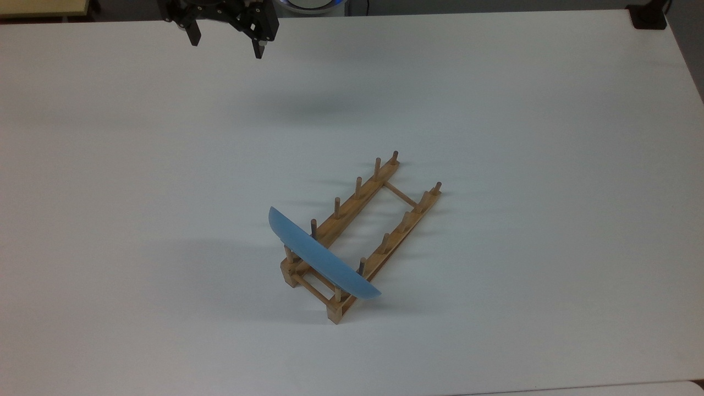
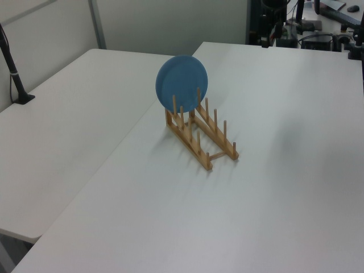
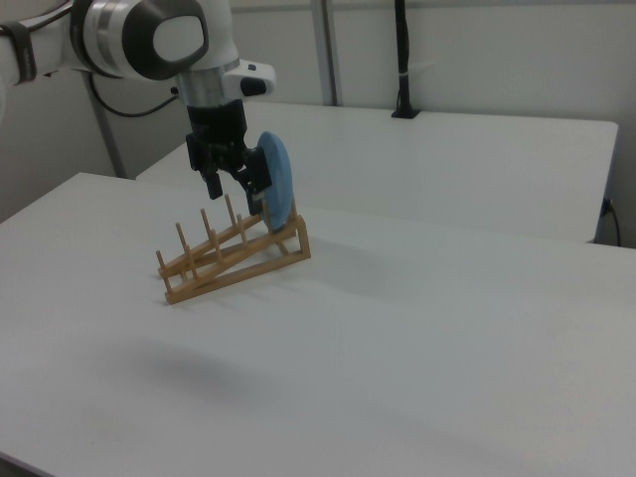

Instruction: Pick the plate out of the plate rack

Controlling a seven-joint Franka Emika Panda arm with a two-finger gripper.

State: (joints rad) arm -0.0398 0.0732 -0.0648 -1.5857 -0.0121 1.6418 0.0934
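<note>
White tabletop (image 1: 137,165) carries everything in play, bare except near its middle, with a second white table pushed against one long edge and office clutter beyond the far edge.

Going left to right in the top view, the black two-finger gripper (image 1: 226,48) comes first. It hangs at the tabletop's far edge with its fingers spread and nothing between them. It is high above the surface and well apart from the rack. My guess is that it is parked up there so that it can drop onto the plate's rim from above.

Next comes the round, glossy light blue plate (image 1: 322,257). It stands on edge in the slot at the rack's near end, wedged between pairs of pegs. That is why it shows as a thin crescent in the top view and as a full disc in the left view (image 2: 182,81). The pegs keep it nearly upright, so its top rim is free for a pinch.

Last, the light brown wooden plate rack (image 1: 379,217) has two long rails with upright pegs, joined by thin crossbars. It runs diagonally toward the tabletop's far right corner, and its other slots are empty.

In the right view the gripper (image 3: 231,184) overlaps the plate, but the top view suggests that it is not touching it. The pick has not started.
</note>
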